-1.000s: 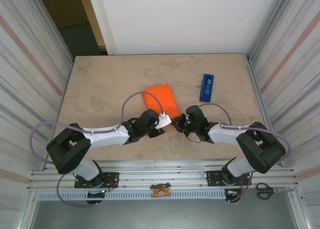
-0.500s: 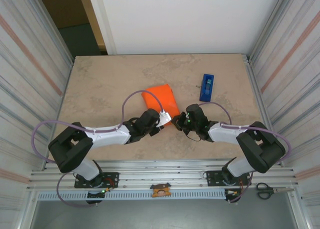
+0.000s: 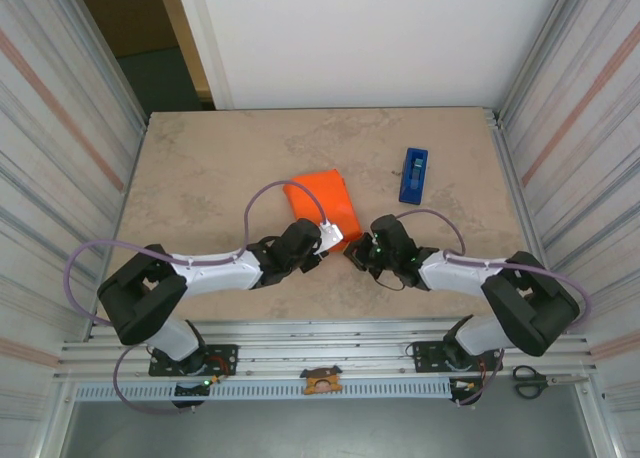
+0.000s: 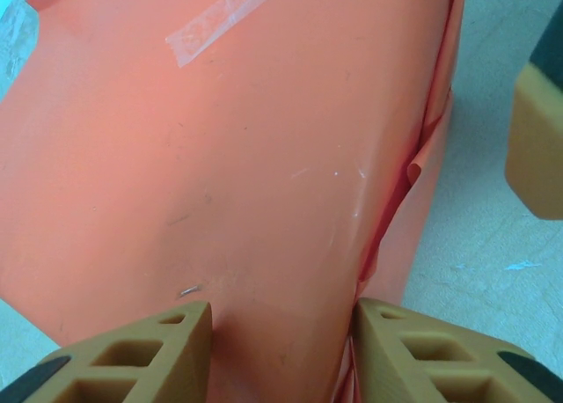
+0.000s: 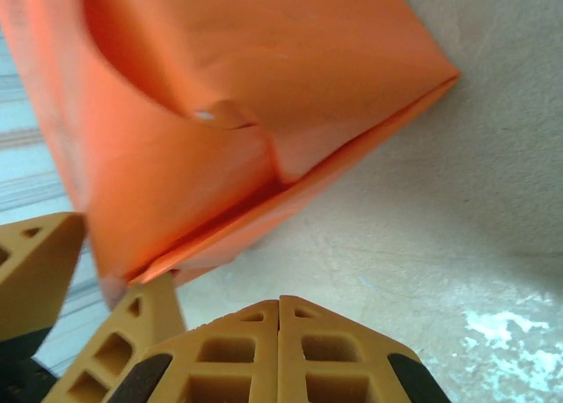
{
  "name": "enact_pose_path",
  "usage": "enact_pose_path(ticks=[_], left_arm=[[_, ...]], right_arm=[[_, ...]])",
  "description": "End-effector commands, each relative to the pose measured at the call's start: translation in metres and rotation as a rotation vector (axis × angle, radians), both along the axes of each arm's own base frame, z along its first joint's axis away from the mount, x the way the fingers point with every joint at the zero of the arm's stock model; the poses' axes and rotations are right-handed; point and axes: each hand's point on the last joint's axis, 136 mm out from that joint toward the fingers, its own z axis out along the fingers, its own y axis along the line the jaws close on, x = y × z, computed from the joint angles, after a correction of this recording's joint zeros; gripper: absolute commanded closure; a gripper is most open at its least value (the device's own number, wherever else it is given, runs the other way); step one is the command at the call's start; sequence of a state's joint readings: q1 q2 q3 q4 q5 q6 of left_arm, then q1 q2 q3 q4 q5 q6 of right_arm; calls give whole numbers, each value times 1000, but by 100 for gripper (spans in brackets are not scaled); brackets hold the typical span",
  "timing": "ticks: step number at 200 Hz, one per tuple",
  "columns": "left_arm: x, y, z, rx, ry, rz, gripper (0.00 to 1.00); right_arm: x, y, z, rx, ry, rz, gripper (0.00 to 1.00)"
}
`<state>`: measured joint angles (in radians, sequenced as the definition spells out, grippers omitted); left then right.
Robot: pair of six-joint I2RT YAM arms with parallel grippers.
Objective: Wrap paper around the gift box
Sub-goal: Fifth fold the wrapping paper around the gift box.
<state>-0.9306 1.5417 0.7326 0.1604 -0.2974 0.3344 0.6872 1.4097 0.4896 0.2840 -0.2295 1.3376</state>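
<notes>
Since a second ago, we see the left gripper (image 3: 334, 234) has slid onto the paper's near corner and narrowed, while the right gripper (image 3: 351, 255) has eased back toward 6 o'clock. The paper (image 3: 320, 200) sits mid-table (image 3: 200, 178), folded into a boxy wedge with a tape strip (image 4: 220, 20) on top. We cannot see the gift box under it. The left fingers (image 4: 132, 355) clasp the paper's 5 o'clock end. The right jaws are pressed together, empty, just clear of it. A blue tape dispenser (image 3: 414, 174) lies at 2 o'clock.
</notes>
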Motion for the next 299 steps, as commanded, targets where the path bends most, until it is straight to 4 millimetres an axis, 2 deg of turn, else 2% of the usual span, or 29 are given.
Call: enact_pose_path(ticks=[1, 49, 66, 91, 122, 152, 188, 213, 265, 284, 299], left_arm=[[-21, 16, -44, 99, 146, 6, 55], [-21, 14, -42, 77, 150, 15, 54], [-20, 11, -37, 57, 147, 8, 53], [-19, 6, -27, 31, 133, 1, 45], [-16, 2, -17, 5, 112, -20, 39], [-17, 4, -28, 42, 133, -29, 39], [-13, 8, -37, 50, 138, 19, 47], [-12, 12, -45, 64, 146, 47, 49], [-12, 18, -50, 86, 159, 76, 51], [-14, 20, -52, 87, 163, 79, 51], [-15, 20, -52, 87, 166, 77, 51]], right_arm=[[6, 9, -3, 8, -9, 8, 95], [32, 20, 11, 50, -56, -3, 97], [34, 17, 10, 53, -49, -16, 97], [34, 14, 9, 51, -46, -25, 97], [33, 13, 7, 46, -40, -24, 98], [34, 14, 9, 51, -45, -24, 98], [34, 13, 10, 50, -42, -27, 97], [32, 10, 12, 41, -41, -26, 96], [24, -16, 21, -35, -60, -15, 93], [27, -38, 27, -107, -82, -2, 92], [34, -59, 39, -141, -121, -5, 91]])
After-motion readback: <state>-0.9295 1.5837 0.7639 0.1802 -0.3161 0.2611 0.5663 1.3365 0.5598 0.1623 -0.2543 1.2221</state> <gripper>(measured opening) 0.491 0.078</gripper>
